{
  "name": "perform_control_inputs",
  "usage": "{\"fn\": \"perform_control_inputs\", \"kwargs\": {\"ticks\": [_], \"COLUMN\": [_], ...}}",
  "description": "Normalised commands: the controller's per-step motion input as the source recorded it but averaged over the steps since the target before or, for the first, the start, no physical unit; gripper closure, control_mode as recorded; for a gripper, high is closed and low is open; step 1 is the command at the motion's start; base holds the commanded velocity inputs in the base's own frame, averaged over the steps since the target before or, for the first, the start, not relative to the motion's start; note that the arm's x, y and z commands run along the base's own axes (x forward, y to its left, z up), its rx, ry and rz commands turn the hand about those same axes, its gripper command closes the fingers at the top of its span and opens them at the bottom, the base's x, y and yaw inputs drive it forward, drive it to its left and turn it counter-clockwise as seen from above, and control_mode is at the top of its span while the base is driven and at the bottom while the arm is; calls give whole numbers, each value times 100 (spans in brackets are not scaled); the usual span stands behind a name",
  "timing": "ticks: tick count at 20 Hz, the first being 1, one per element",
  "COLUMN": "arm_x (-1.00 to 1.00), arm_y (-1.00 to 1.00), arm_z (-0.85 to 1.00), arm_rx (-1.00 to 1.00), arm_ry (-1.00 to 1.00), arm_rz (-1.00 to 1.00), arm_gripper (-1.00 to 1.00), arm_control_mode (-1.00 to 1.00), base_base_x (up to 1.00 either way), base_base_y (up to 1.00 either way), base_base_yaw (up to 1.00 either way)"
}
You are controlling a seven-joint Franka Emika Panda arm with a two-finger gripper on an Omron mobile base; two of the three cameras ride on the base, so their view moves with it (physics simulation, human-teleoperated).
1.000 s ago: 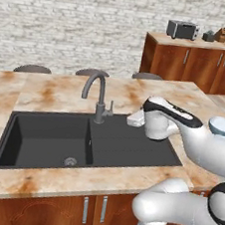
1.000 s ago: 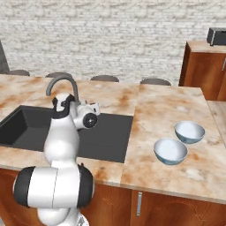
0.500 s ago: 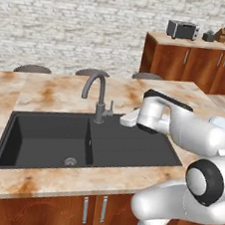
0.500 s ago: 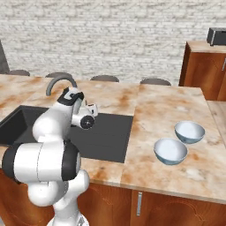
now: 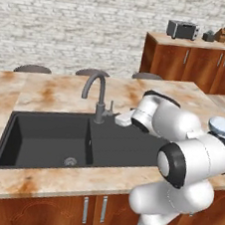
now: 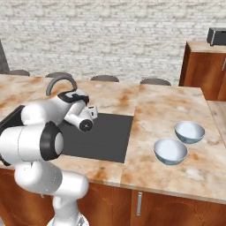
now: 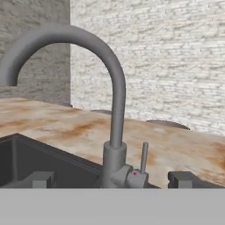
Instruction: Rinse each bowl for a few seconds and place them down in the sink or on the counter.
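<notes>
Over the sink (image 5: 45, 141) the gripper (image 7: 112, 179) is held wide open and empty, aimed at the faucet (image 7: 115, 132) and its small lever (image 7: 143, 159). Turning on the water appears to be in hand; both bowls (image 6: 170, 151) sit untouched on the counter (image 6: 163, 106), well apart from it.

Even, bright, diffuse light across all three views, with no visible lamp or window. Shadows are faint: no visible dark patch under either of the two bowls (image 6: 171, 151) on the bench (image 6: 167, 110), and a darker basin floor in the matte black sink (image 5: 46, 138), which shows no glare. The white arm carries gentle shading, no hard highlights. Rendered edges look slightly soft and coarse, most in the hand view, where the faucet (image 7: 115, 110) and brick wall (image 7: 167, 57) are mildly blurred. No bending of lines at the edges
</notes>
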Motion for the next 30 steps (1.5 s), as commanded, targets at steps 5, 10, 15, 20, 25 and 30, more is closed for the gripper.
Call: {"fn": "perform_control_inputs", "kwargs": {"ticks": [5, 10, 15, 20, 25, 30], "arm_x": [32, 33, 34, 32, 32, 28], "arm_y": [0, 0, 0, 1, 1, 0], "arm_z": [1, 0, 0, -3, -10, -15], "arm_rx": [2, 3, 3, 3, 2, 1], "arm_ry": [0, 0, 0, 0, 1, 2], "arm_rz": [-1, -1, -2, -2, -3, -3], "arm_gripper": [-100, -100, -100, -100, -100, -100], "arm_control_mode": [-100, -100, -100, -100, -100, -100], "base_base_x": [0, 0, 0, 0, 0, 0], "base_base_y": [0, 0, 0, 0, 0, 0], "base_base_yaw": [0, 0, 0, 0, 0, 0]}}
